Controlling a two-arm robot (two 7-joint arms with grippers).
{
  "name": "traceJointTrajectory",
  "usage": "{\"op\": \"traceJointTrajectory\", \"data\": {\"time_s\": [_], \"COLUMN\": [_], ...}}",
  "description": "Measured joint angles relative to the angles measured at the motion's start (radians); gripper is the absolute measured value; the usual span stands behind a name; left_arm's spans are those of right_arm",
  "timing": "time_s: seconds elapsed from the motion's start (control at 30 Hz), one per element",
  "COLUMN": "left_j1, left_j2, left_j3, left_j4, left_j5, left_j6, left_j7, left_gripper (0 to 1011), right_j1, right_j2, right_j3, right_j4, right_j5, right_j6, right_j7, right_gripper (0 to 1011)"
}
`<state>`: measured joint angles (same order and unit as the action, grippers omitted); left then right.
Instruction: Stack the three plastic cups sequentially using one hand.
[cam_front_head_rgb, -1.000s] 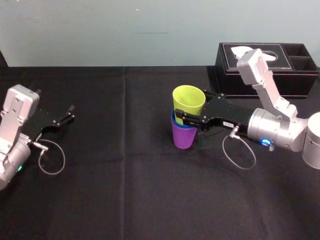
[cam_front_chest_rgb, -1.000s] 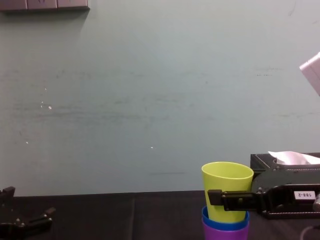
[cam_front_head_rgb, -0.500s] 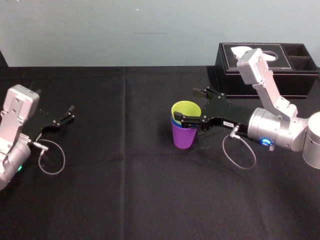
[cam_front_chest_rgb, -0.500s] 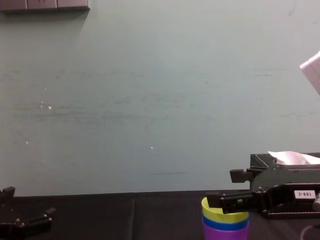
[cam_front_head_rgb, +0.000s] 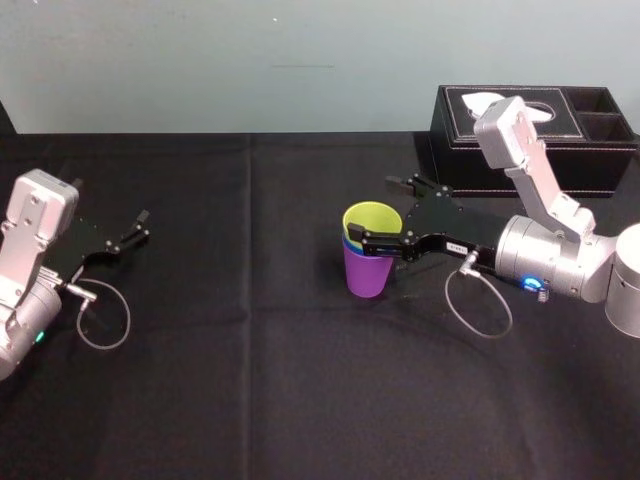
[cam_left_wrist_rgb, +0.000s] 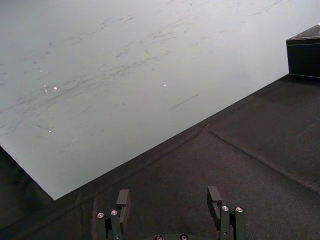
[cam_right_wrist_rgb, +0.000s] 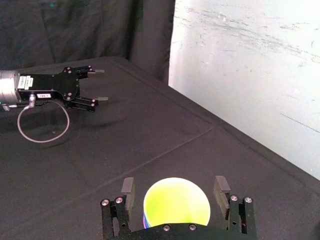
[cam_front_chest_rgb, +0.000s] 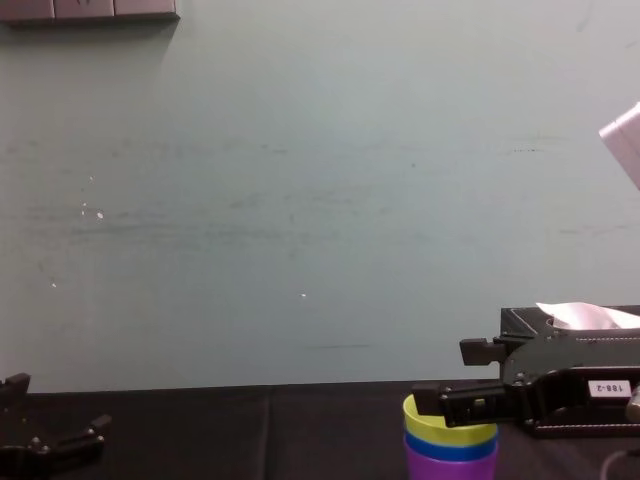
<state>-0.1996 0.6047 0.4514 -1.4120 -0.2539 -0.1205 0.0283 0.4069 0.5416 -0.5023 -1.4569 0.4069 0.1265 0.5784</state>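
Your three cups (cam_front_head_rgb: 366, 262) stand as one stack a little right of the middle of the table (cam_front_head_rgb: 250, 360). The yellow-green cup (cam_front_head_rgb: 373, 220) sits inside the blue cup (cam_front_head_rgb: 349, 243), and that one inside the purple cup (cam_front_head_rgb: 368, 272) at the bottom. The right gripper (cam_front_head_rgb: 376, 209) is spread wide around the top rim, one finger on each side. In the right wrist view a gap shows on both sides, so it holds nothing. I judge these cups to be light, smooth and a bit slippery, with thin walls that bend under a hard squeeze. If you need to grasp one, close gently across the wall just below the rim. The blue cup shows just as a thin band, so you cannot tell how deep it sits, and the chest view cuts off the lower part of the purple one. The left gripper (cam_front_head_rgb: 143, 226) hovers at the far left above the table, fingers apart and empty.
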Motion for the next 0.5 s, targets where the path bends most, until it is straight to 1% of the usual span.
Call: {"op": "traceJointTrajectory", "data": {"time_s": [0.23,0.5], "left_j1": [0.000,0.000], "left_j2": [0.000,0.000], "left_j3": [0.000,0.000], "left_j4": [0.000,0.000], "left_j5": [0.000,0.000], "left_j6": [0.000,0.000], "left_j7": [0.000,0.000], "left_gripper": [1011,1011], "right_j1": [-0.005,-0.026], "right_j2": [0.006,0.021], "right_j3": [0.011,0.046], "right_j4": [-0.005,-0.009], "right_j5": [-0.005,-0.005], "right_j6": [-0.002,-0.009], "right_j7": [-0.013,-0.040], "right_gripper": [1002,1003]}}
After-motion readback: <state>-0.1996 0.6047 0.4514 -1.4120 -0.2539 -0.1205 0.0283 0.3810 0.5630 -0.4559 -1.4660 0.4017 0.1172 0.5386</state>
